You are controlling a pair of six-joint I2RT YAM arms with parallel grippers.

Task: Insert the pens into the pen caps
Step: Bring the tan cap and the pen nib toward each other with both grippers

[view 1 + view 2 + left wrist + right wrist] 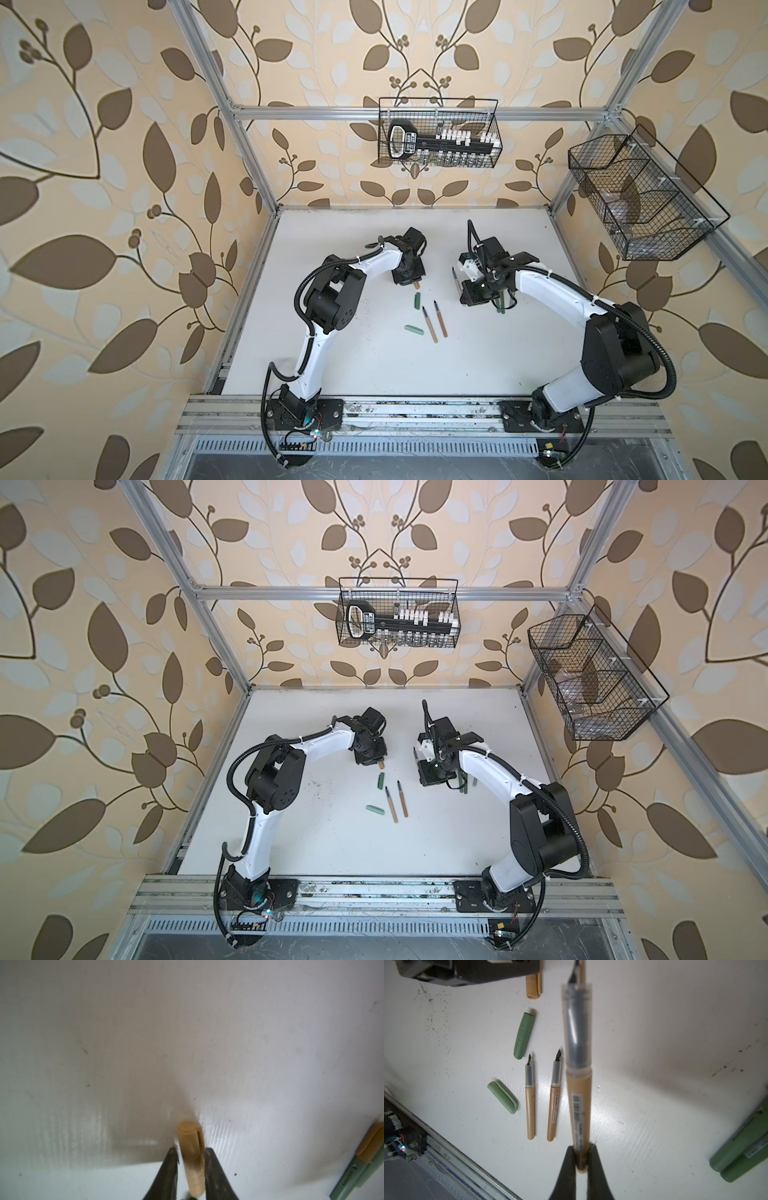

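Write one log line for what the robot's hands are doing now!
left gripper: closing on tan cap | right gripper: holding tan pen | capping: not yet

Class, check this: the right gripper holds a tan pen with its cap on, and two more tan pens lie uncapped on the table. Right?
Not quite. The tan pen in the right gripper has no cap on; the right wrist view shows its dark nib bare. Two more tan pens do lie uncapped on the table.
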